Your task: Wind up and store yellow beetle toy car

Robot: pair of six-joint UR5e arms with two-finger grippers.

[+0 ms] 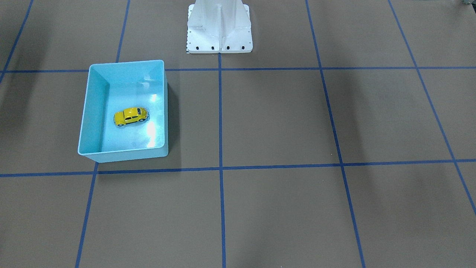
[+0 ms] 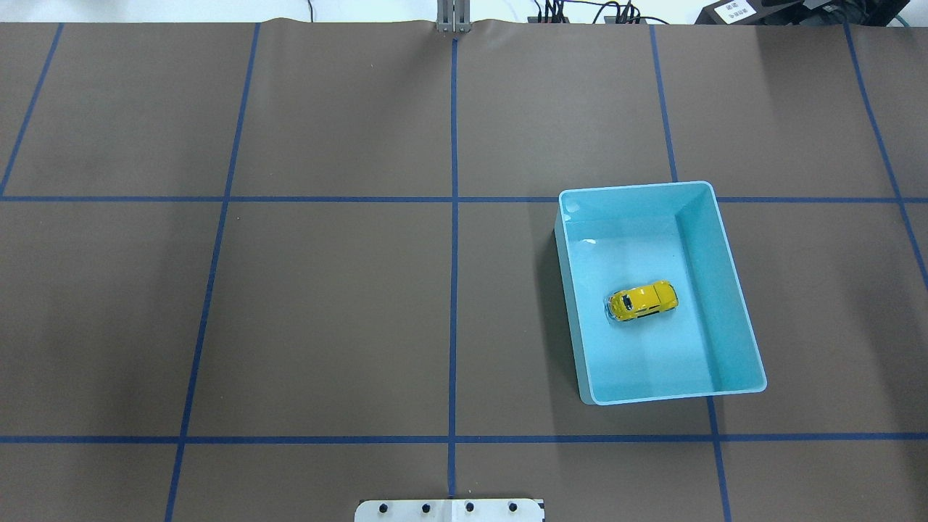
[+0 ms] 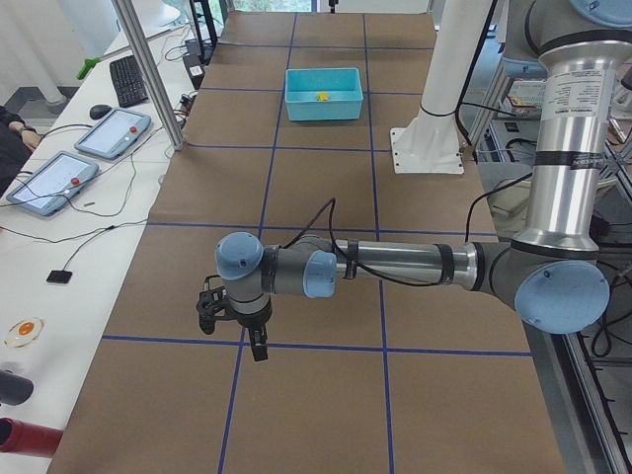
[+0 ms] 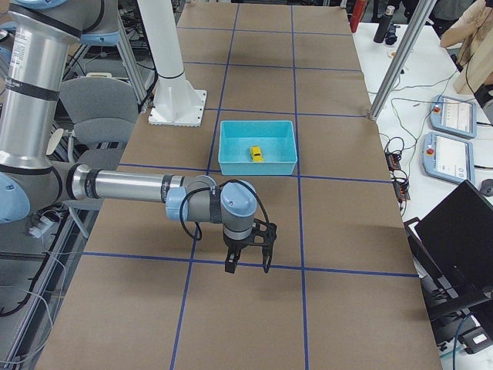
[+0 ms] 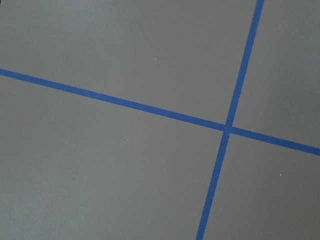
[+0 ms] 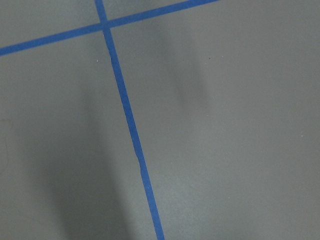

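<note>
The yellow beetle toy car (image 1: 130,116) stands on its wheels inside the light blue bin (image 1: 97,108), near the middle of its floor. It also shows in the overhead view (image 2: 644,301), inside the bin (image 2: 714,290), and small in the side views (image 3: 321,97) (image 4: 256,153). My left gripper (image 3: 232,324) hangs over the mat far from the bin, at the table's left end. My right gripper (image 4: 247,266) hangs over the mat in front of the bin (image 4: 256,167). Both show only in side views, and both are open. The wrist views show only mat.
The brown mat carries a grid of blue tape lines (image 2: 454,217). The white robot pedestal (image 1: 219,29) stands at the table's robot side. Tablets (image 3: 109,133) and cables lie on the operators' side table. A metal post (image 3: 153,79) stands at the mat's edge.
</note>
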